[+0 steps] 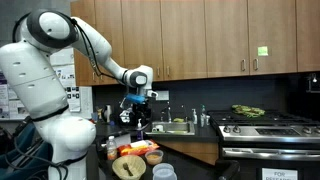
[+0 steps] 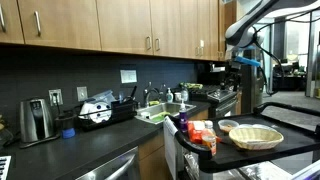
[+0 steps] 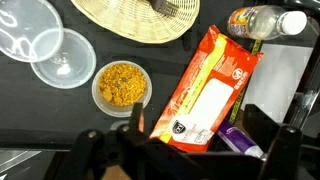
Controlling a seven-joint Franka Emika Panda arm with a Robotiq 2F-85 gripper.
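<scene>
Blurred jaws over orange packet's (image 3: pixel 213 92) hidden corner

In the wrist view, a bowl (image 3: pixel 122 85) is set just left of a packet (image 3: pixel 210 85). A basket (image 3: pixel 140 18) is placed beyond both, and a lid (image 3: pixel 40 45) is found left of the bowl. A bottle (image 3: pixel 262 20) is stood by the packet's far right end. The gripper (image 3: pixel 197 125) is hung over the packet's near end.
</scene>
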